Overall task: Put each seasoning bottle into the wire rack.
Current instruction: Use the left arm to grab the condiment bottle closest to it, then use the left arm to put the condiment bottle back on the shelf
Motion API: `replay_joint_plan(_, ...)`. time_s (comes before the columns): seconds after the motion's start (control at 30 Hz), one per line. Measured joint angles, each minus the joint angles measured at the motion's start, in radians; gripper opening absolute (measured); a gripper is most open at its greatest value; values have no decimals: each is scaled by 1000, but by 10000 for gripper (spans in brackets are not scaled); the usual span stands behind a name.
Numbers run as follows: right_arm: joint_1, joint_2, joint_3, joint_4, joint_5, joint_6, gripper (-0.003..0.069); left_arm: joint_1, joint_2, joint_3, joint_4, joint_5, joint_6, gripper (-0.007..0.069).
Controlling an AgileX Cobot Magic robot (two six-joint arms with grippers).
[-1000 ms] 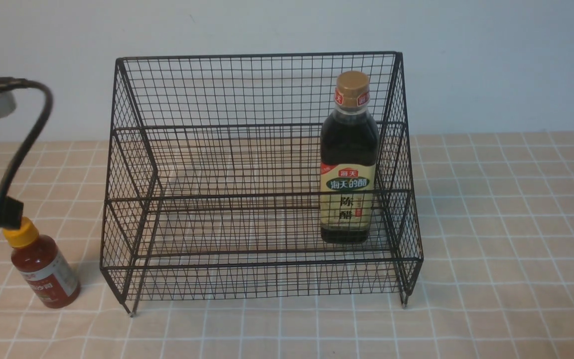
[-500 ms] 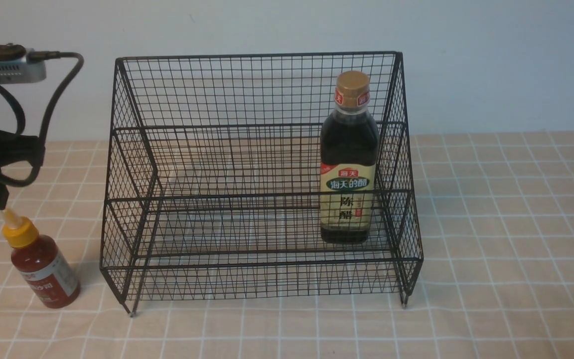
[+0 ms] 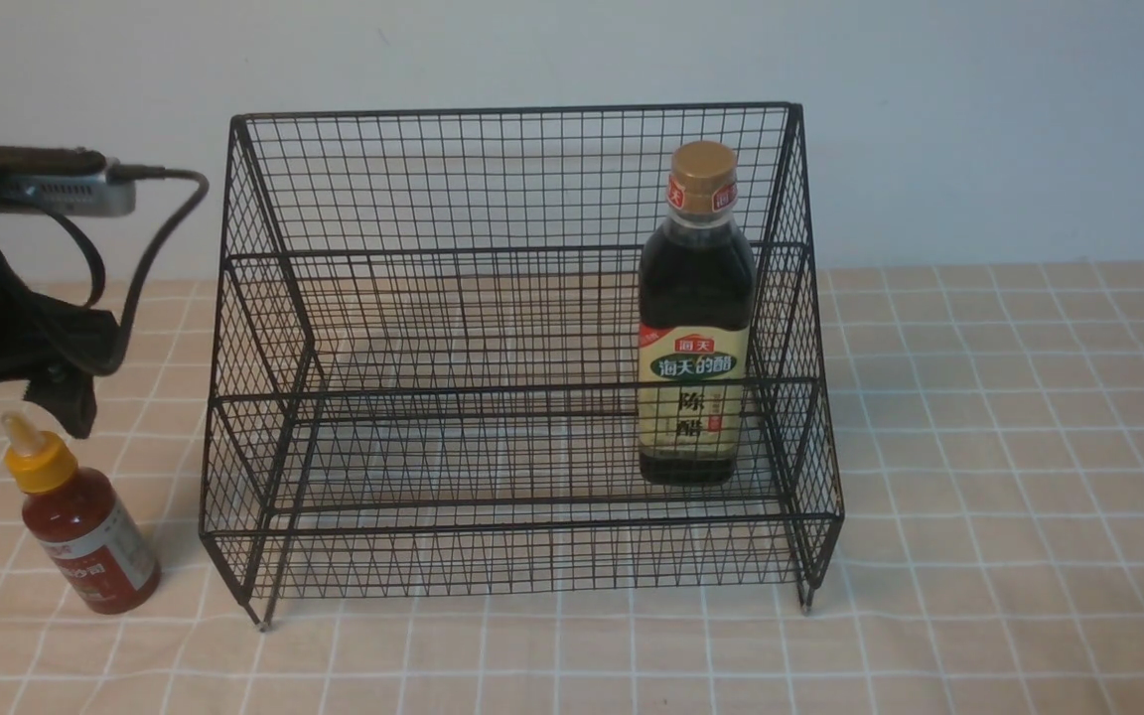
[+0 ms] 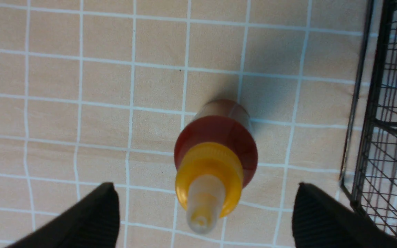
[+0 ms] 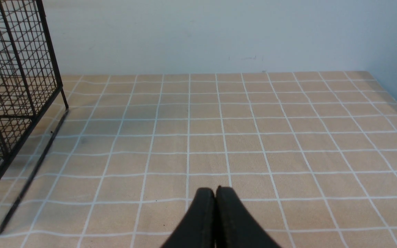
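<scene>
Standing round red squeeze bottle beside black wire-mesh rack.

The left arm stands lower over the table and further in from the left edge of the front view than a second ago. Back then its black jaws sat closed at the yellow cap of the small red-sauce squeeze bottle, hiding the pale nozzle tip. Half a second ago one finger just met that tip. Now the jaws are spread wide and clear of the bottle, with a ribbed black finger on either side of the cap, and the whole nozzle shows. The grey wrist camera and its black cable have come further into view.
</scene>
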Motion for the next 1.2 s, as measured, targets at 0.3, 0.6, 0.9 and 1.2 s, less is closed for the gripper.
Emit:
replay_joint_plan(0.3, 0, 0, 0, -1, 0, 0, -13, 0, 96, 0, 5, -17, 0, 589)
replay_joint_plan(0.6, 0, 0, 0, -1, 0, 0, -13, 0, 125, 0, 5, -8, -1, 338)
replay_joint_plan(0.9, 0, 0, 0, -1, 0, 0, -13, 0, 118, -58, 4, 61, -5, 287)
replay_joint_plan(1.2, 0, 0, 0, -1, 0, 0, -13, 0, -164, -120, -144, 74, -8, 287)
